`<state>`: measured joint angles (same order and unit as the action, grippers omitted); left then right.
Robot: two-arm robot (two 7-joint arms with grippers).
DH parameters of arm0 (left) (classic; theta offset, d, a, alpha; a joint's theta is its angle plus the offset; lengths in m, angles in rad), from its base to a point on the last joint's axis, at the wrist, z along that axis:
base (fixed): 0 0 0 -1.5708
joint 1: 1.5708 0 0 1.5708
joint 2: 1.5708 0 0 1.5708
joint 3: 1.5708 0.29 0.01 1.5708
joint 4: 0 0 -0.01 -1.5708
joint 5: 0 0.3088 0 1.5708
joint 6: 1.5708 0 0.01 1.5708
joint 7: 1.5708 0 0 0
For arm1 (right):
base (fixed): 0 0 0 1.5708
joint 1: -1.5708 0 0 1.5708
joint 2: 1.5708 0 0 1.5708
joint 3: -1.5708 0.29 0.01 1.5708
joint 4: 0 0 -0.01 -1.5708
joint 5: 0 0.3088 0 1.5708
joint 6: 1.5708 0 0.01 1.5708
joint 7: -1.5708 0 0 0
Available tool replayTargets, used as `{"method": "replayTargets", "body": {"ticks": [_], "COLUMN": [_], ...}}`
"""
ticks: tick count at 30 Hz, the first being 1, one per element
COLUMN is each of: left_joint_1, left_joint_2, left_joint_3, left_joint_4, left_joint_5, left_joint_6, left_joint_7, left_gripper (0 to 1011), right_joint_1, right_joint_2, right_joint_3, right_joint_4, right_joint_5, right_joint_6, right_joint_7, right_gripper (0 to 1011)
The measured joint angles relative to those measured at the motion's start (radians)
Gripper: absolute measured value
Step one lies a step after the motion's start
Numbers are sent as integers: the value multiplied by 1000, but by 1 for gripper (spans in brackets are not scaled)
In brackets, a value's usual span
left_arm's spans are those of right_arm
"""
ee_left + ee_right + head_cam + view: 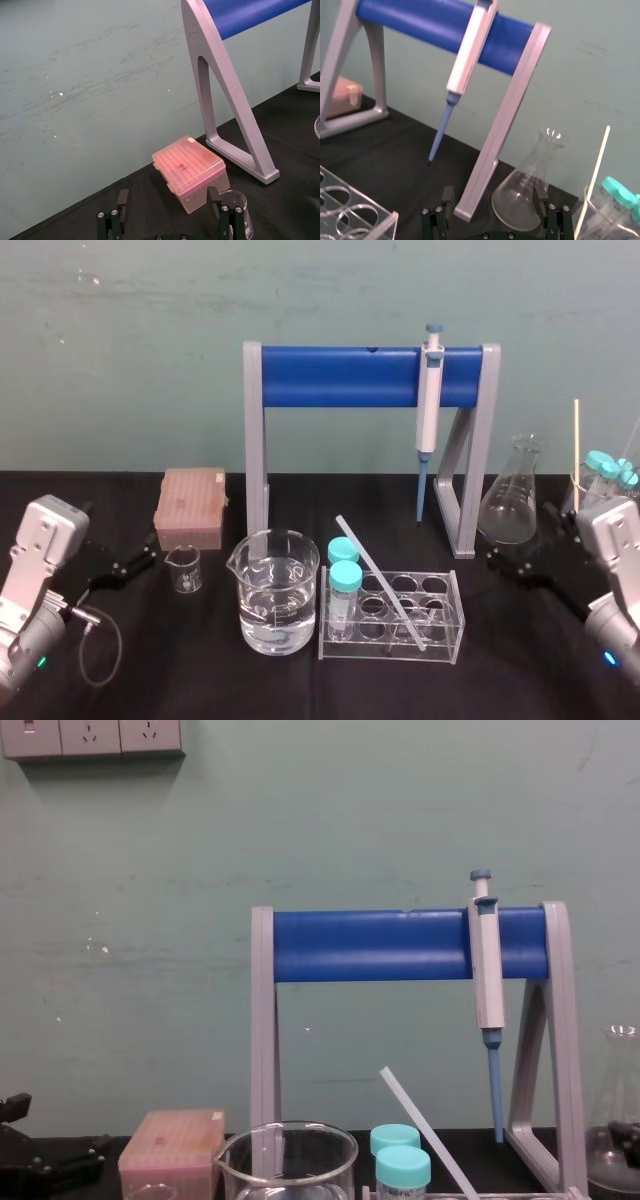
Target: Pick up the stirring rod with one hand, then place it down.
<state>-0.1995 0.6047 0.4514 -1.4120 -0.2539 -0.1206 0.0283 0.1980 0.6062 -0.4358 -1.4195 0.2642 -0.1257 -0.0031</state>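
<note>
Across the clear plastic rack [441, 651], the thin translucent stirring rod [385, 585] is leaning aslant. My black left hand [167, 199] and right hand [493, 194] are both hovering open over the dark table [200, 672].

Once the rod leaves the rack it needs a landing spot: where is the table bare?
Bare cloth: between the stand legs behind the rack, and in front, between the big beaker and the left gripper. Crowded on the right, around the flask and right gripper.

Teal wall [120, 340], black tabletop [200, 675]
</note>
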Motion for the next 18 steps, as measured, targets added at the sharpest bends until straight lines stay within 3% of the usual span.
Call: {"method": "replayTargets", "body": {"ticks": [4, 7, 12, 18], "left_joint_1": [0, 0, 0, 0], "left_joint_2": [0, 0, 0, 0], "left_joint_3": [0, 0, 0, 0], "left_joint_4": [0, 0, 0, 0], "left_joint_5": [0, 0, 0, 0], "left_joint_6": [0, 0, 0, 0], "left_joint_7": [0, 0, 0, 0], "left_gripper": [1000, 1000, 1000, 1000], "right_joint_1": [0, -1, 19, 78], "right_joint_2": [4, 6, 7, -9], "right_joint_3": [25, 50, 74, 64], "right_joint_4": [-22, -53, -105, -132], "right_joint_5": [38, 100, 235, 327], "right_joint_6": [1, 24, 104, 192], "right_joint_7": [46, 105, 256, 417], "right_gripper": [1003, 1003, 1003, 1003]}}
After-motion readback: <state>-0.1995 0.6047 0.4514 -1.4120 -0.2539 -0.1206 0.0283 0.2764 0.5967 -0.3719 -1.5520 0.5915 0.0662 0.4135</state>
